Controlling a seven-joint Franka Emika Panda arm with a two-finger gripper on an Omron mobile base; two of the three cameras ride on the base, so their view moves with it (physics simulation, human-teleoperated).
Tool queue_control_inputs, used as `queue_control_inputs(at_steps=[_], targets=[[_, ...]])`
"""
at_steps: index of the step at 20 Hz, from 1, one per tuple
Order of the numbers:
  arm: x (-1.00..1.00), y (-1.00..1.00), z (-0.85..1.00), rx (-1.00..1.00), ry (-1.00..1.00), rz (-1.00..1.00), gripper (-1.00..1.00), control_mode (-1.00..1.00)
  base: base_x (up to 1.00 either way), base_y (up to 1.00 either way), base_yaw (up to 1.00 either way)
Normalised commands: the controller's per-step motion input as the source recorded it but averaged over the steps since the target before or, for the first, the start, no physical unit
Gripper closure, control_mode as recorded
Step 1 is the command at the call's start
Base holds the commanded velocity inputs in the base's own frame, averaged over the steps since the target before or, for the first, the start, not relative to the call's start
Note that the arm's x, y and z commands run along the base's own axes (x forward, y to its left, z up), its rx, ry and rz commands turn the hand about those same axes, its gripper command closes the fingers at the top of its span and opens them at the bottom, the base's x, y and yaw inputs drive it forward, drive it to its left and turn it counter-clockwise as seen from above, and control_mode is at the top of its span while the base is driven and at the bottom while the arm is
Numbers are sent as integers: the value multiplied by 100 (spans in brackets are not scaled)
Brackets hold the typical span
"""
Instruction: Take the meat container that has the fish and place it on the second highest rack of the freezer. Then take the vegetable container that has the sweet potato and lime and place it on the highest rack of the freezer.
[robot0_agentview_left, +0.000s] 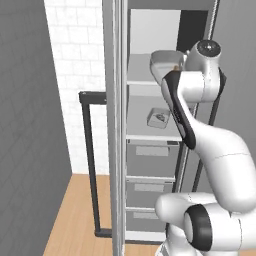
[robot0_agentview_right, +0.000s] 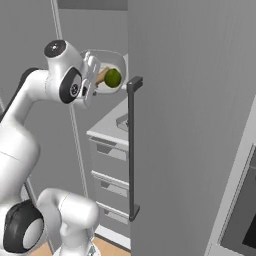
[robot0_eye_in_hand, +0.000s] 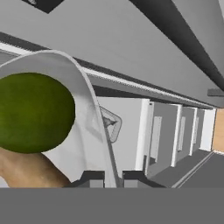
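A: Gripper?
B: White arm's two-finger gripper (robot0_eye_in_hand: 107, 178), jaws clamped on the rim of the pale rounded vegetable container (robot0_eye_in_hand: 83, 87), held up level with the freezer's flat pale-grey highest rack (robot0_agentview_left: 139, 70).
A: Contents?
B: Round bright-green lime (robot0_agentview_right: 113, 77) touching the tan-orange sweet potato (robot0_eye_in_hand: 26, 168).
A: Further in?
B: Small pale meat container with the grey fish (robot0_agentview_left: 159, 118) on the lower shelf of the tall grey freezer (robot0_agentview_left: 116, 125).
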Motion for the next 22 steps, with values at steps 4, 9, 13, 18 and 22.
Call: queue_control_inputs(at_steps=[4, 9, 13, 18, 22], targets=[[72, 0, 0, 0, 0, 0, 100, -100, 0, 0, 0], [63, -7, 0, 0, 0, 0, 100, -100, 0, 0, 0], [51, -17, 0, 1, 0, 0, 100, -100, 0, 0, 0], [40, -17, 0, 1, 0, 0, 100, -100, 0, 0, 0], [43, 0, 0, 0, 0, 0, 100, -100, 0, 0, 0]])
